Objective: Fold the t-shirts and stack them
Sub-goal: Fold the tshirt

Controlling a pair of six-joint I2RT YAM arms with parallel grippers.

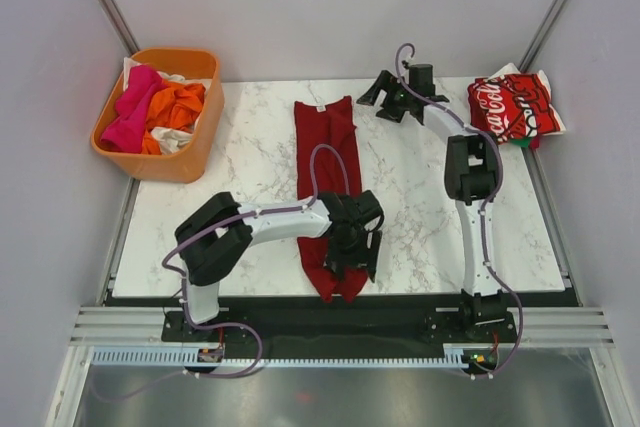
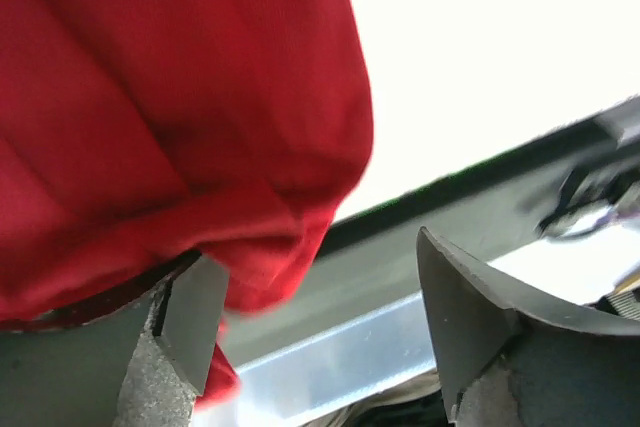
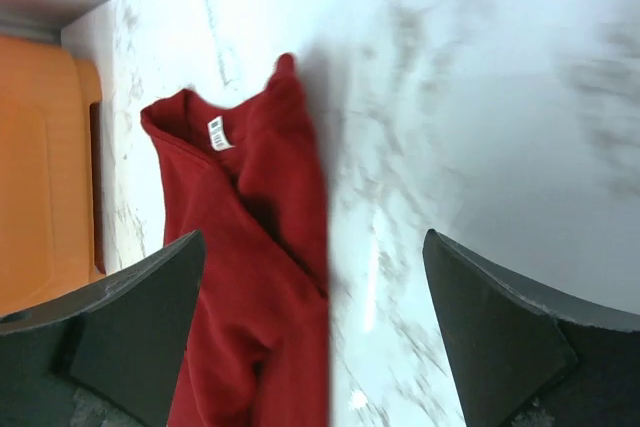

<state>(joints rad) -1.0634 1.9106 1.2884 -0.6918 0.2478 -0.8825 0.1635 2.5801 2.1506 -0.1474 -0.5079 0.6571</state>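
A plain dark-red t-shirt (image 1: 325,147), folded lengthwise into a long strip, lies in the middle of the marble table (image 1: 250,157), collar end to the back. My left gripper (image 1: 352,252) is over its near end at the table's front edge. In the left wrist view the jaws (image 2: 315,257) stand wide apart, and the red cloth (image 2: 180,97) drapes over the left finger (image 2: 185,327). My right gripper (image 1: 388,97) is open and empty, just right of the collar end. The right wrist view (image 3: 312,242) shows the collar with its white label (image 3: 219,133). A folded red Coca-Cola t-shirt (image 1: 510,107) lies at the back right.
An orange plastic tub (image 1: 160,162) at the back left holds pink (image 1: 135,107), orange (image 1: 180,102) and white tees. A black rail (image 1: 330,322) runs along the table's front edge, and grey walls close in both sides.
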